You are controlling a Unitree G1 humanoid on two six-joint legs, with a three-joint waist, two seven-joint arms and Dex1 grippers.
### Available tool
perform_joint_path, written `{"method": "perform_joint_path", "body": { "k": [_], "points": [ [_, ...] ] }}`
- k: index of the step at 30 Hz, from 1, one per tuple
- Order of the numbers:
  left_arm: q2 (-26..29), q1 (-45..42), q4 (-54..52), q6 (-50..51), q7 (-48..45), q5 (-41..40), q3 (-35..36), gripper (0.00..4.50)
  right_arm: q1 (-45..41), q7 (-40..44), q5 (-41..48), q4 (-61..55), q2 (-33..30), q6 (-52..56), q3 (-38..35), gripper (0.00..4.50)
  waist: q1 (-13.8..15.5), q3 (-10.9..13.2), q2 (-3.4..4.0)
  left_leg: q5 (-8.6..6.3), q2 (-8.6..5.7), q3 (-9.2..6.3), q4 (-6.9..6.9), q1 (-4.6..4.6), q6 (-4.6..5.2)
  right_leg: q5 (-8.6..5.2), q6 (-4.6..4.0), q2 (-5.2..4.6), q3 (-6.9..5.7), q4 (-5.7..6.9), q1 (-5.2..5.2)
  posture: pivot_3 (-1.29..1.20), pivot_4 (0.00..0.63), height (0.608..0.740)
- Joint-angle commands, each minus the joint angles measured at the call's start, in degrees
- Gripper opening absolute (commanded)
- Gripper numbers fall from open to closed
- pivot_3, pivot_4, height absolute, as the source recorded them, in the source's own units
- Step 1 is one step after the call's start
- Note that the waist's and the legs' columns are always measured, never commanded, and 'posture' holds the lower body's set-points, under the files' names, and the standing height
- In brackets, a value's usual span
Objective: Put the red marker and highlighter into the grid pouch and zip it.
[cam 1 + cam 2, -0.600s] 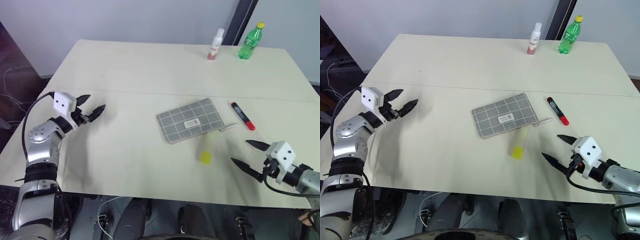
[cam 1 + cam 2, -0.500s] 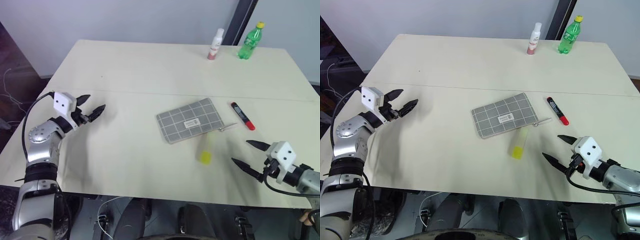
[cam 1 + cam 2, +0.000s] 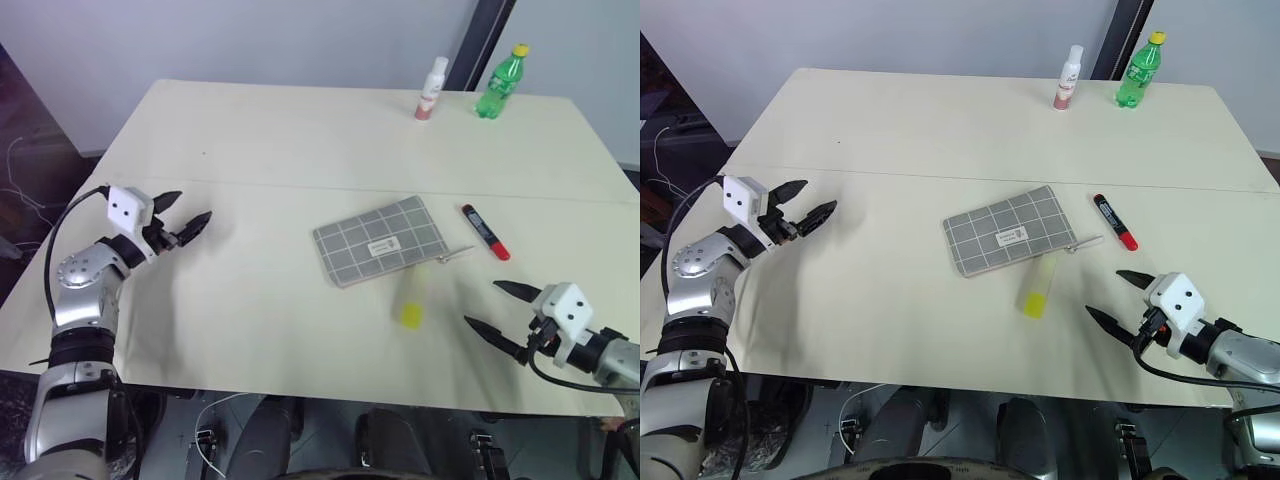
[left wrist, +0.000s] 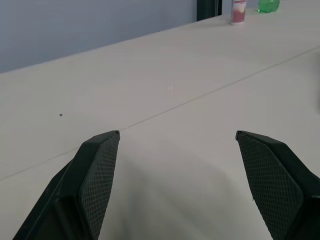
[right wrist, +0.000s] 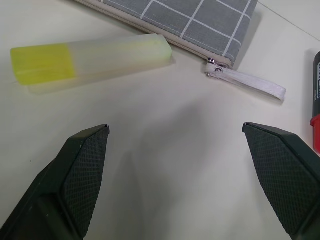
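The grey grid pouch (image 3: 381,241) lies flat at the table's middle, its zip pull (image 5: 247,81) trailing toward the right. The pale yellow highlighter (image 3: 411,300) rests just in front of the pouch. The red marker (image 3: 485,231) lies to the pouch's right. My right gripper (image 3: 495,309) hovers open near the front right edge, a short way right of the highlighter, holding nothing. Far over on the left, my left gripper (image 3: 183,213) stands open and empty above bare table.
A white spray bottle (image 3: 432,88) and a green bottle (image 3: 500,82) stand at the table's (image 3: 300,140) far right edge. A seam line crosses the tabletop from left to right behind the pouch.
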Motion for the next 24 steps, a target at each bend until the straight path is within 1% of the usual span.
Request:
{"method": "perform_joint_path", "body": {
  "k": [1, 9, 13, 19, 20, 22, 24],
  "points": [
    [0.77, -0.51, -0.98, -1.34, 0.12, -0.06, 1.23, 3.91, -0.09, 0.03, 0.95, -0.74, -0.71, -0.65, -2.21, 4.43, 0.00, 0.00, 0.00, 0.00, 0.00, 0.00, 0.00, 0.00, 0.00, 0.00, 0.00, 0.00, 0.00, 0.00, 0.00, 0.00, 0.150, 0.740],
    [0.41, -0.78, -0.58, -2.72, 0.87, 0.50, 0.93, 3.91, -0.92, 0.93, 1.03, 0.56, -1.28, -0.85, -2.19, 4.43, 0.00, 0.00, 0.00, 0.00, 0.00, 0.00, 0.01, 0.00, 0.00, 0.00, 0.00, 0.00, 0.00, 0.00, 0.01, 0.00, 0.150, 0.740],
    [-0.04, 0.78, -2.03, -3.38, 0.64, 0.41, 0.88, 3.91, -1.46, 1.40, 1.12, 0.87, -1.79, -0.81, -2.20, 4.43, -0.02, 0.00, 0.00, 0.00, 0.00, 0.00, 0.01, 0.01, 0.00, 0.00, 0.00, 0.01, 0.00, 0.02, 0.01, 0.00, 0.150, 0.740],
    [-0.55, 2.62, -6.37, -4.12, -0.36, 1.24, -0.88, 3.91, -3.51, -1.07, 5.61, -2.20, -0.03, 4.33, -3.13, 4.43, -0.01, 0.00, 0.00, 0.01, 0.00, 0.00, 0.04, 0.02, 0.00, 0.01, 0.00, 0.00, 0.00, 0.06, 0.02, 0.00, 0.150, 0.740],
    [-0.74, 2.75, -7.24, -4.27, -0.50, 1.58, -1.45, 3.91, -4.24, -1.79, 6.44, -2.90, 0.43, 5.34, -2.94, 4.21, -0.01, 0.00, 0.00, 0.01, 0.00, 0.00, 0.05, 0.02, 0.00, 0.01, 0.00, 0.00, 0.00, 0.08, 0.02, 0.00, 0.150, 0.740],
    [-1.46, 3.42, -9.45, -5.34, -1.42, 2.68, -3.44, 3.91, -7.45, -3.76, 6.54, -3.86, 1.80, 6.30, -0.80, 3.62, -0.04, 0.00, 0.00, 0.01, 0.00, 0.00, 0.06, 0.03, 0.00, 0.01, -0.02, -0.01, 0.02, 0.08, 0.02, 0.00, 0.150, 0.740],
    [-2.20, 4.00, -11.06, -6.58, -2.28, 3.74, -5.27, 3.91, -11.41, -5.65, 5.90, -4.36, 3.41, 7.10, 1.78, 2.68, -0.12, -0.02, 0.03, 0.01, 0.01, 0.01, 0.06, 0.05, -0.01, 0.02, -0.04, -0.01, 0.03, 0.08, 0.03, 0.00, 0.150, 0.740]
  ]
}}
